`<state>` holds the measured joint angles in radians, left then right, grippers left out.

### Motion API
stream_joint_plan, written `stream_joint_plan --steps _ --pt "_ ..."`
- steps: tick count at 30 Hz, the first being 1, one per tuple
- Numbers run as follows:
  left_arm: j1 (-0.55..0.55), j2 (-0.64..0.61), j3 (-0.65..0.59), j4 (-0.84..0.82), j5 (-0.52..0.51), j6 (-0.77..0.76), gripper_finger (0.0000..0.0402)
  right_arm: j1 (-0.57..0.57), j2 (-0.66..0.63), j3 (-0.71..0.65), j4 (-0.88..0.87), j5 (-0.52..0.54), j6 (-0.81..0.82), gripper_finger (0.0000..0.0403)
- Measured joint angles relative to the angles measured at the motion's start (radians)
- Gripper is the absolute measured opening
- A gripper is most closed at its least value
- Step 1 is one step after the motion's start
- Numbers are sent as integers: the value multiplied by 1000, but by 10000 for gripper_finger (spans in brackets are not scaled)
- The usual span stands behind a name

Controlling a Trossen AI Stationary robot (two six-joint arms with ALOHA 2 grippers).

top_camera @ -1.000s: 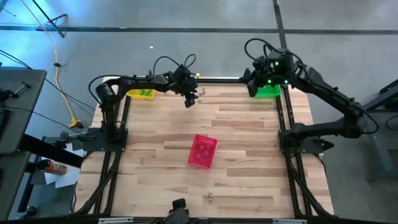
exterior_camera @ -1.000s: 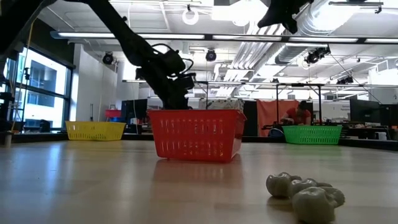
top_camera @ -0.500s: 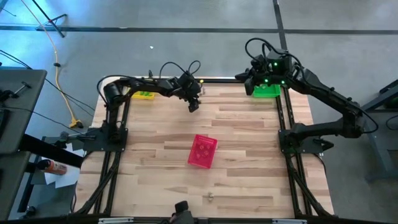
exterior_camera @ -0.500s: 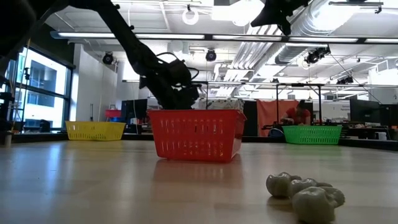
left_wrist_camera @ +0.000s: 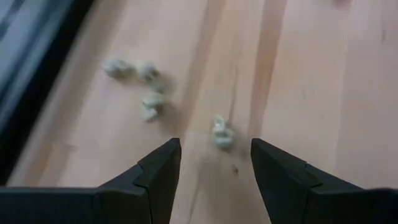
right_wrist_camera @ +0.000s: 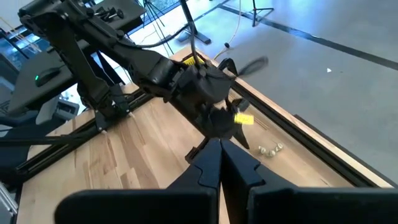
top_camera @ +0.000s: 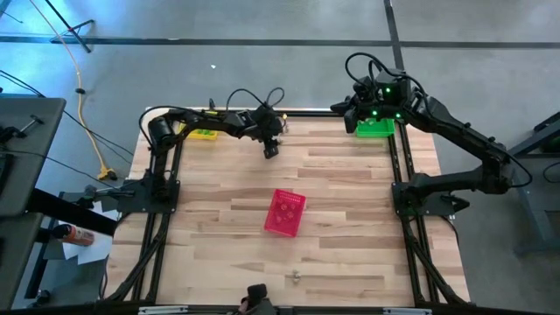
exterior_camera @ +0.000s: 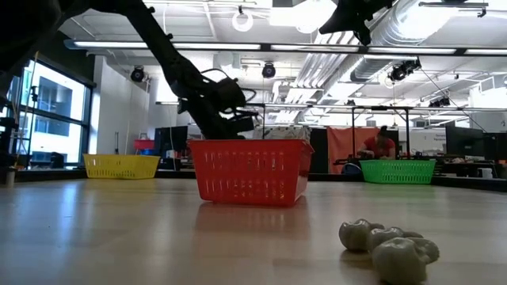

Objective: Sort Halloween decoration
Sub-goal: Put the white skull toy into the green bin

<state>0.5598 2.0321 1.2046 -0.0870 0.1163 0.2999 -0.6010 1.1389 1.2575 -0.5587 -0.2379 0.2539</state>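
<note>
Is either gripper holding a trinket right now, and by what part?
Neither. The left gripper is open above pale trinkets on the table; the right gripper is shut on nothing.

Grey floor (top_camera: pixel 262 52) (ceiling lights (exterior_camera: pixel 242 20) on).

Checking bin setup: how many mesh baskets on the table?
3. Yellow basket at the far left corner, behind the left arm; green basket at the far right corner, under the right gripper; pink basket near the middle of the table.
</note>
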Motion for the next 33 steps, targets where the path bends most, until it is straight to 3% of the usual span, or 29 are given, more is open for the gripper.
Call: stream_joint_plan --steps 10,18,24,33 --pt "-59 145 287 -297 -156 100 183 0 0 1 0 -8 11 0" --pt "-26 148 288 -312 -44 34 183 0 0 1 -1 -10 0 0" --pt "12 145 316 -416 59 -22 165 0 0 1 -2 -11 -22 0" --pt "4 145 317 -404 40 36 117 0 0 1 -1 -1 -38 0"
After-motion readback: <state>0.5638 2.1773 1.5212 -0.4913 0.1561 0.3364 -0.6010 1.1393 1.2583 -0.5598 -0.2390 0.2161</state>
